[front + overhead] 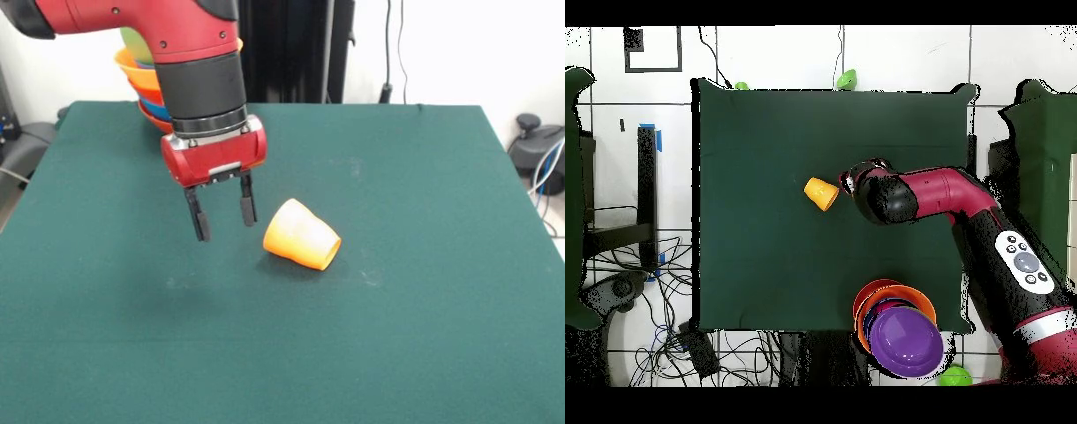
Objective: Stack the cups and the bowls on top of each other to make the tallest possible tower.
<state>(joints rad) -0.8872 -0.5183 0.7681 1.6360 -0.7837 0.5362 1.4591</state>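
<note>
Sideways, cup (302,234) mouth toward viewer-right.

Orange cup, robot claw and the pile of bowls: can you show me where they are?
orange cup (301,234), front view, on its side wall as it lies tipped over.
gripper (223,215), front view, midway between its two black fingertips.
tower of bowls (907,341), overhead view, on the purple bowl on top.

Open green table (424,336) all round, orange cup (301,234) lying on its side just right of the gripper (222,215), bowl tower (146,88) at the far left edge.
</note>
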